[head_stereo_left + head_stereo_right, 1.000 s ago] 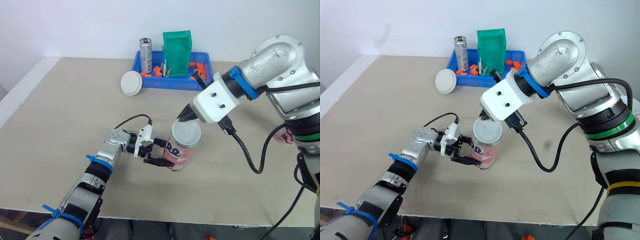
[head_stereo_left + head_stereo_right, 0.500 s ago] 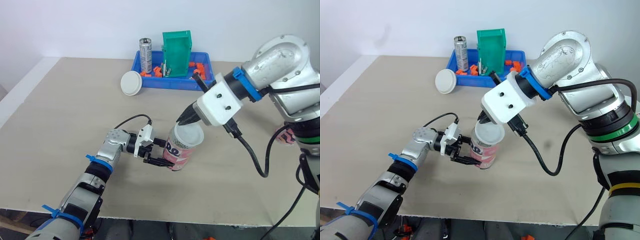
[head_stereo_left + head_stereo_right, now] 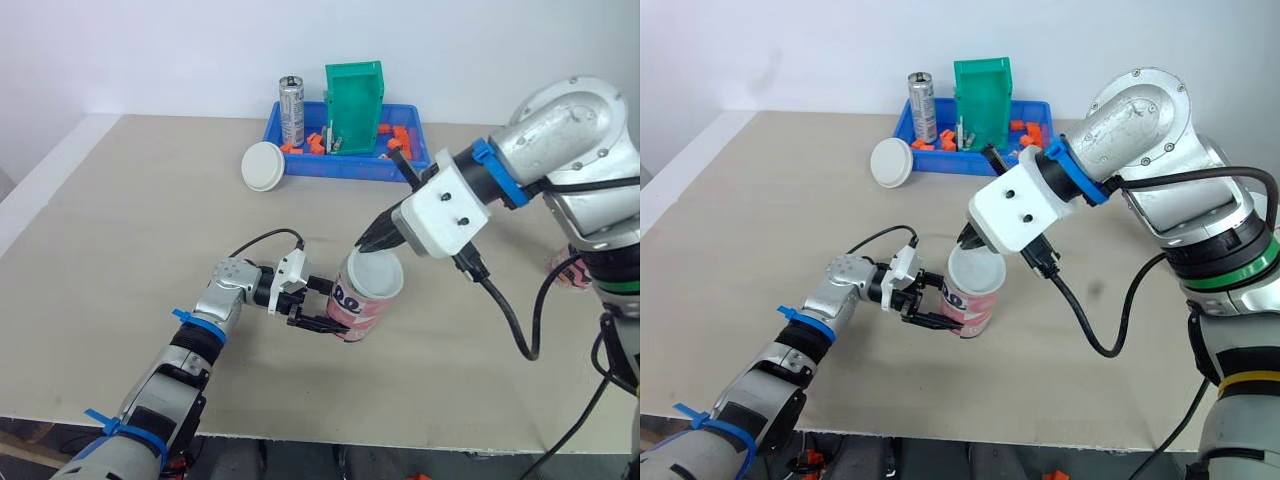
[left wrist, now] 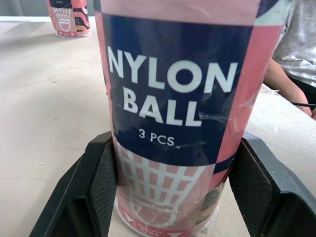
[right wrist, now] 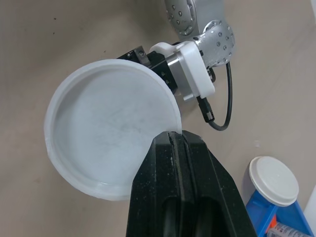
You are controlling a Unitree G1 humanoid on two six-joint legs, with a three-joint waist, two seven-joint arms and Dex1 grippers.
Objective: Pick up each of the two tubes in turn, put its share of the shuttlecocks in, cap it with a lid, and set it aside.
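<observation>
A pink and blue tube (image 3: 358,305) marked NYLON BALL (image 4: 173,113) stands upright on the table. My left gripper (image 3: 334,306) is shut on its lower half, one black finger (image 4: 94,187) on each side. Over the tube's top sits a white lid (image 3: 378,272), a little tilted, with my right gripper (image 3: 372,240) shut on its rim. In the right wrist view the lid's (image 5: 106,128) hollow side faces the camera, pinched at the fingertips (image 5: 170,143). A second lid (image 3: 264,165) lies by the blue tray. A second pink tube (image 4: 69,17) stands further off on the table.
At the back is a blue tray (image 3: 345,168) with a green bin (image 3: 354,105), a silver can (image 3: 291,108) and orange pieces. A person in a grey shirt (image 4: 296,49) sits beyond the table's edge. The left half of the table is bare.
My right arm has drawn to the right and the lid has gone from lying flat on the tube to sitting tilted on it. The left gripper and tube have stayed still.
</observation>
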